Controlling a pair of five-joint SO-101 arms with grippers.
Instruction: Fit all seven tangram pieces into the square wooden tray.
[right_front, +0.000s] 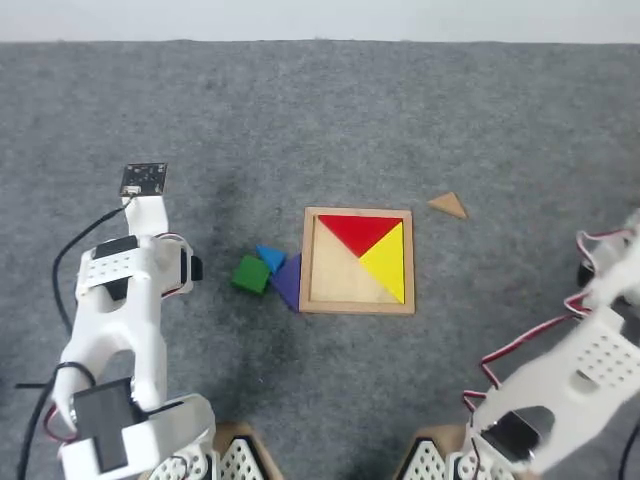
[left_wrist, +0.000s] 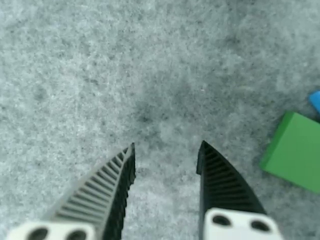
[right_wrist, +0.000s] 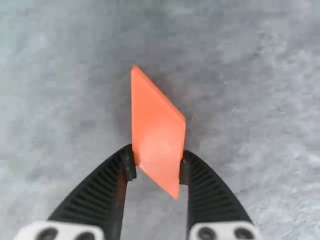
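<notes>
Pinching orange parallelogram (right_wrist: 157, 120) across opposite edges in my right gripper (right_wrist: 157, 152); I judge it light, stiff, slippery, best held mid-piece. Left gripper (left_wrist: 166, 145) jaws wide, empty.

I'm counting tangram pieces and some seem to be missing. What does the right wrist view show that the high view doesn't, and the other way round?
Right wrist view: the right gripper shut on an orange parallelogram.

High view: the wooden tray holding a red triangle and a yellow triangle. A green piece, a blue piece and a purple piece lie just left of the tray, and a tan triangle lies beyond its far right corner.

Both: the grey mat.
</notes>
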